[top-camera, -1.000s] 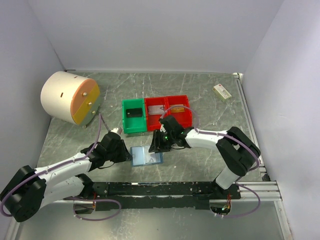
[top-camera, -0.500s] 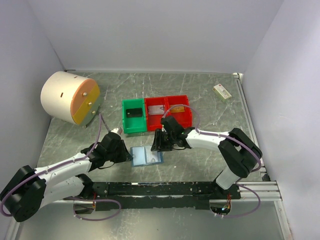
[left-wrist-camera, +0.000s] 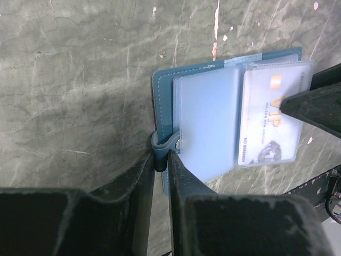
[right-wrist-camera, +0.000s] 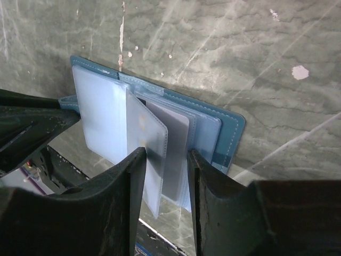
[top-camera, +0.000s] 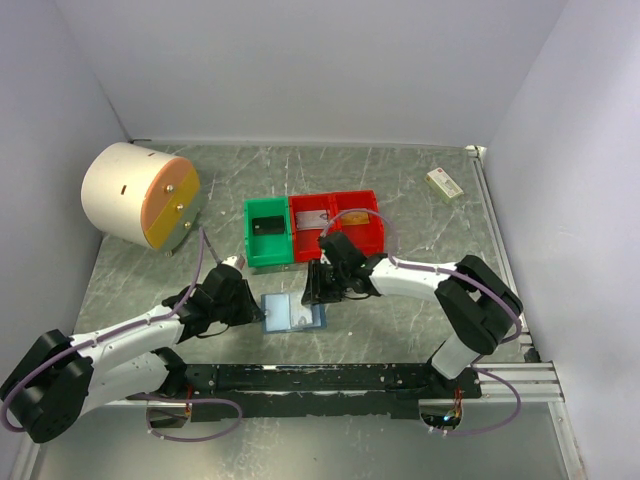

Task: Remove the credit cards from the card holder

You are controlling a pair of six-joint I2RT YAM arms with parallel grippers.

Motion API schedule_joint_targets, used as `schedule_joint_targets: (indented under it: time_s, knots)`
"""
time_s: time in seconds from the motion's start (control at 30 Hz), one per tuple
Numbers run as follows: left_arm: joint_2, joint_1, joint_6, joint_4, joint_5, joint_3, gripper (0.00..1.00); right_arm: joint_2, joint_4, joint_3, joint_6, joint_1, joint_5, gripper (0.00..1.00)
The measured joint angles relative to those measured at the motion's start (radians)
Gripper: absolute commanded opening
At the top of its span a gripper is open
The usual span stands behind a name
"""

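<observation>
The blue card holder (top-camera: 293, 313) lies open on the table, its clear sleeves fanned out. My left gripper (left-wrist-camera: 161, 160) is shut on the blue strap at the holder's left edge (left-wrist-camera: 162, 90). A white credit card marked VIP (left-wrist-camera: 269, 120) sits in a clear sleeve on the right half. My right gripper (right-wrist-camera: 166, 154) is open and straddles the raised sleeves from the holder's right side (right-wrist-camera: 229, 133). A grey card (right-wrist-camera: 173, 144) stands in a sleeve between its fingers. In the top view, the left gripper (top-camera: 258, 312) and right gripper (top-camera: 315, 290) flank the holder.
A green bin (top-camera: 267, 232) and red bins (top-camera: 335, 218) stand just behind the holder, with flat things lying inside. A white drum with an orange face (top-camera: 135, 195) sits at the back left. A small cream box (top-camera: 444, 182) lies at the back right. A black rail (top-camera: 320, 378) runs along the near edge.
My right gripper has edged a little over the holder's sleeves and its jaws have narrowed slightly. The left gripper keeps its hold on the strap without moving.
</observation>
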Motion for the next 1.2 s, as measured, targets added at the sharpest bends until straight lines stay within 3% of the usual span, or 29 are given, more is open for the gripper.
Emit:
schedule_joint_targets:
  time_s: [0.7, 0.93, 1.07, 1.2]
  knots:
    - [0.006, -0.020, -0.006, 0.008, -0.003, 0.002, 0.25, 0.000, -0.175, 0.180, -0.106, 0.086, 0.027, 0.62]
    - [-0.004, -0.029, -0.018, 0.006, -0.010, 0.002, 0.31, 0.003, -0.201, 0.184, -0.110, 0.097, 0.055, 0.70]
    - [-0.044, -0.033, -0.033, -0.015, -0.034, 0.002, 0.40, -0.004, -0.212, 0.184, -0.112, 0.097, 0.085, 0.69]
    - [-0.105, -0.034, -0.048, -0.046, -0.065, 0.002, 0.46, -0.042, -0.202, 0.183, -0.122, 0.096, 0.084, 0.61]
